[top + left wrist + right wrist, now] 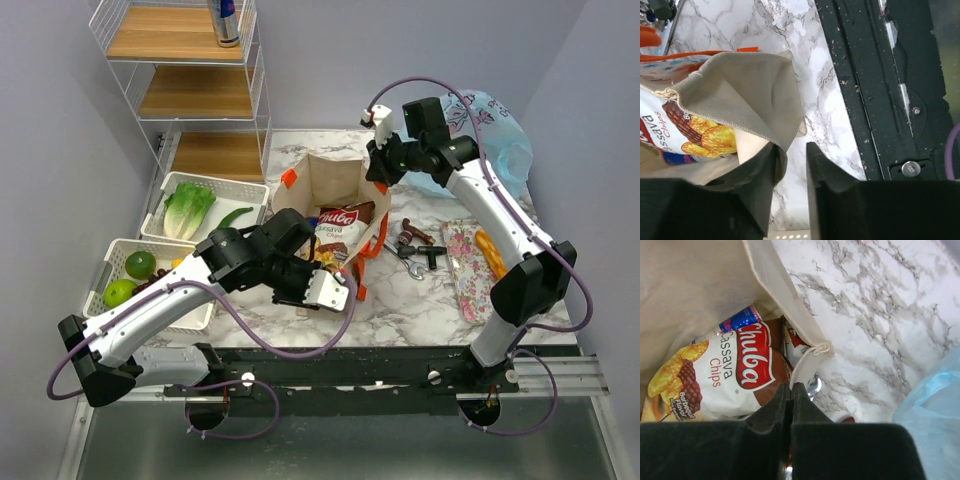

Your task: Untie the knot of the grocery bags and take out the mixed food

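Observation:
The beige canvas tote (330,180) with orange handles stands open mid-table, and a Cassava Chips packet (338,222) lies inside it. My right gripper (378,168) is at the tote's far right rim. In the right wrist view it (791,386) is shut with the rim's edge (805,360) pinched at its tips, above the chips packet (735,370). My left gripper (330,280) is at the tote's near corner. In the left wrist view it (790,150) is open, and the tote's fabric (740,85) drapes against one finger. The light-blue plastic bag (492,135) lies at the back right.
Two white wire baskets (245,190) (115,248) at the left hold lettuce (188,208), a cucumber (235,215) and green fruits (140,265). A can (225,20) stands on the wire shelf (190,90). Metal tools (415,245) and a floral tray (462,265) lie right of the tote.

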`<state>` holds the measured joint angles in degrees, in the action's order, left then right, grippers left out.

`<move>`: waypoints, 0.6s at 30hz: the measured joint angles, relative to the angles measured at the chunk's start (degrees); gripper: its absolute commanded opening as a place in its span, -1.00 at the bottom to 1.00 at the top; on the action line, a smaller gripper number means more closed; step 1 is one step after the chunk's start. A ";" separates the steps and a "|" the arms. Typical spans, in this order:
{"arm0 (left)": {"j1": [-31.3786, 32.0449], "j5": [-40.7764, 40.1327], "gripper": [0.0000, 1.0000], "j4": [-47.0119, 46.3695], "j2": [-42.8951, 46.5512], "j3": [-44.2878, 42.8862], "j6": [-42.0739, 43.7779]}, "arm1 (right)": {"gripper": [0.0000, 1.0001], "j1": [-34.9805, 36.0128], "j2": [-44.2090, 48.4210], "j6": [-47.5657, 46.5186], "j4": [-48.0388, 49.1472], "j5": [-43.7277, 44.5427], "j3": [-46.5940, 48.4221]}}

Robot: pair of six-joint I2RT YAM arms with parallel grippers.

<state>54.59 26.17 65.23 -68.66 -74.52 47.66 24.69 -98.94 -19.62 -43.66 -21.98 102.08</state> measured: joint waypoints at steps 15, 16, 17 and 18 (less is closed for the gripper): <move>-2.51 -1.88 -0.96 -0.35 5.16 3.45 2.38 | -0.99 -0.04 14.75 3.21 1.36 -3.41 -14.14; -3.54 -2.16 -0.96 -0.04 6.62 3.76 3.48 | -0.99 -0.04 16.17 3.06 -0.11 -3.23 -15.08; -4.81 -2.67 -0.93 0.55 7.98 4.00 5.11 | -0.96 -0.04 17.68 2.86 -1.62 -3.08 -16.11; -6.32 -3.37 -0.89 1.14 9.44 4.24 6.54 | -0.61 -0.04 19.12 2.75 -3.28 -3.04 -17.03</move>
<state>48.27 22.81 66.37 -59.22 -70.28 54.19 24.64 -79.81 -16.86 -46.94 -25.02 85.06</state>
